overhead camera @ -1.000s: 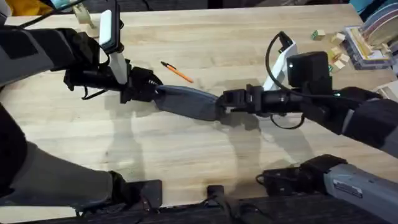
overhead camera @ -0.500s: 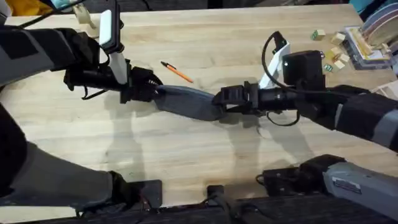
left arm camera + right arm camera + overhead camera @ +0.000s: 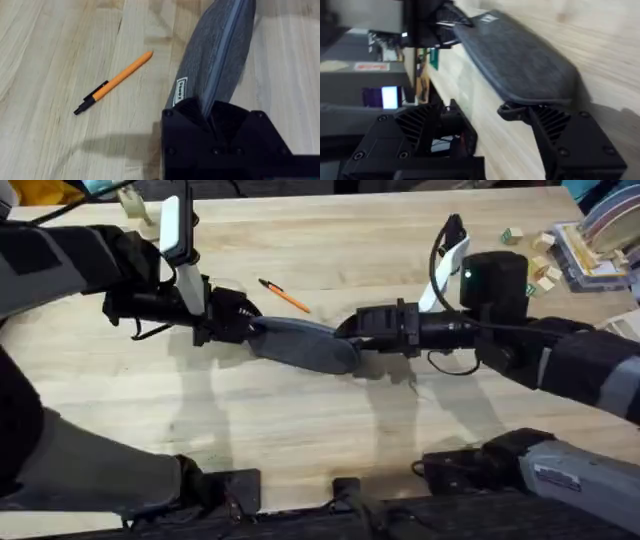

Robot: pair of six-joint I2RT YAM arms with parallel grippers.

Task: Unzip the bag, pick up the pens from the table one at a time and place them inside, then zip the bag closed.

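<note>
The grey bag (image 3: 303,345) lies on the table (image 3: 300,430) between both arms. My left gripper (image 3: 238,321) is shut on its left end; in the left wrist view the bag (image 3: 215,55) runs away from the gripper (image 3: 207,112) with its zip on top. My right gripper (image 3: 348,332) sits at the bag's right end. In the right wrist view its fingers (image 3: 560,135) stand wide open, and the bag (image 3: 520,60) has its rounded end just above one fingertip. One orange pen with a black tip (image 3: 285,296) (image 3: 115,82) lies just beyond the bag.
Small wooden blocks (image 3: 540,265) and a stack of flat pieces (image 3: 600,240) sit at the far right corner. The near half of the table is bare wood. The arm bases (image 3: 500,465) stand along the front edge.
My right gripper has slid left and slightly away from the camera along the bag's right end. The left gripper, bag and pen have stayed in place.
</note>
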